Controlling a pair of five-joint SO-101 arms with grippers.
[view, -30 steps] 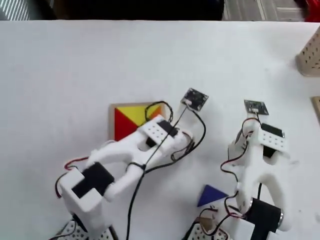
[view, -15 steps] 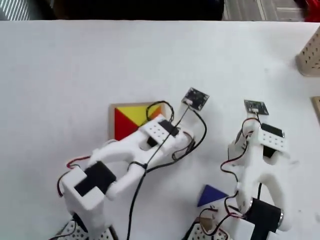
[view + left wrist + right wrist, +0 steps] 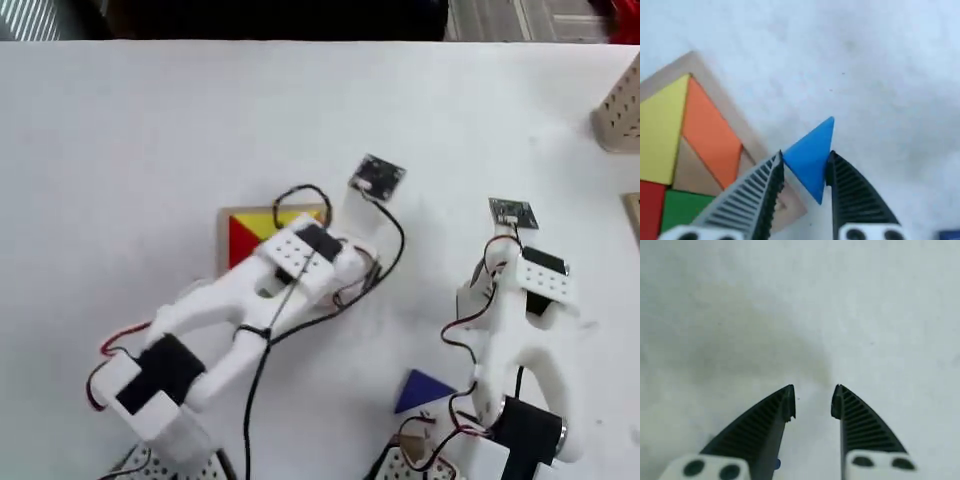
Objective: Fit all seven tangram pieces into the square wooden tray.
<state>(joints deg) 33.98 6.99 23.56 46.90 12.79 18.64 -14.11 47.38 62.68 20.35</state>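
Your left jaws are gripping a light blue triangular tangram piece (image 3: 812, 147) by two of its edges, with one tip of it sticking out past the fingertips. In the left wrist view, the piece is hanging at a corner of the square wooden tray (image 3: 718, 100), partly above the rim and partly above the white worktop (image 3: 880, 60). You cannot tell whether it is touching either one.

Inside the tray, a yellow triangle (image 3: 660, 130), an orange piece (image 3: 707, 130), a red piece (image 3: 647, 212) and a green piece (image 3: 682, 212) are lying flat. Plain tray floor is showing between the orange piece and the rim, close to the jaws.

In the high view, your left arm (image 3: 230, 300) is stretching diagonally over the tray and covering most of it. The yellow and red pieces are peeking out at its far left corner.

Your right jaws are standing apart, gripping nothing, and pointing down at the white worktop, well apart from the tray. A dark blue triangular piece (image 3: 425, 390) is lying on the worktop just beside the base of your right arm (image 3: 520, 310). A pale perforated wooden block (image 3: 620, 115) is sitting at the far right edge.
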